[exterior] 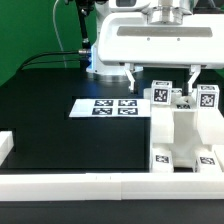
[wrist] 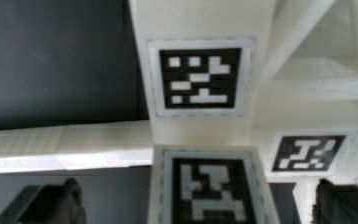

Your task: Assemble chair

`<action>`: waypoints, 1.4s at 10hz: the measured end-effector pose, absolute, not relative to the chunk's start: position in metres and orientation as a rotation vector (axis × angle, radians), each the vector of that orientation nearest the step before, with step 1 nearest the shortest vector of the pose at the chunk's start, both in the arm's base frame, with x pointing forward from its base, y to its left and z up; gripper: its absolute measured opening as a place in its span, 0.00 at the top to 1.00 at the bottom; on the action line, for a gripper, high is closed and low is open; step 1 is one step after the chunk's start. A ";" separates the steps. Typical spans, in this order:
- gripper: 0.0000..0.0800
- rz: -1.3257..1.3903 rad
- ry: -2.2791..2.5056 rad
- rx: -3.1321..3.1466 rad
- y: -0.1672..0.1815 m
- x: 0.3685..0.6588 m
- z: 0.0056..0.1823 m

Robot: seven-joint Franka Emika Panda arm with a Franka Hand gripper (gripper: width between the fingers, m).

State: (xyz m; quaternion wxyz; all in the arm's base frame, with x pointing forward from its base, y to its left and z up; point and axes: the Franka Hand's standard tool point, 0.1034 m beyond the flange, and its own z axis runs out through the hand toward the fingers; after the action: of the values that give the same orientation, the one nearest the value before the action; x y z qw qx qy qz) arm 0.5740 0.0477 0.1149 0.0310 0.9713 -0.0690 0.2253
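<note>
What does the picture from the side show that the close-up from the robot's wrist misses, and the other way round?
Only the exterior view shows the marker board and the robot's body above. Only the wrist view shows one tag's pattern large. Both show the white chair parts bearing square tags. The tool is open.

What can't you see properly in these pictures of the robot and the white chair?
- Gripper: in the exterior view its fingers can be picked out, well apart, so it is open. In the wrist view only dark finger tips show at the edge.
- Chair: the exterior view's right edge cuts it off. The wrist view is too close and blurry to tell which parts show.
- Marker board: tag patterns too small to read.
</note>
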 end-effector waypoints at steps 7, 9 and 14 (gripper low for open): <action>0.19 -0.047 -0.359 3.120 0.041 0.580 0.144; 0.19 -0.072 -0.373 3.109 0.038 0.585 0.140; 0.19 0.003 -0.388 3.098 0.046 0.583 0.122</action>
State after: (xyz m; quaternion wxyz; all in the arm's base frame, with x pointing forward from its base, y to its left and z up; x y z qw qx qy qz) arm 0.5832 0.0463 0.1218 0.0097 0.9922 -0.1243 0.0010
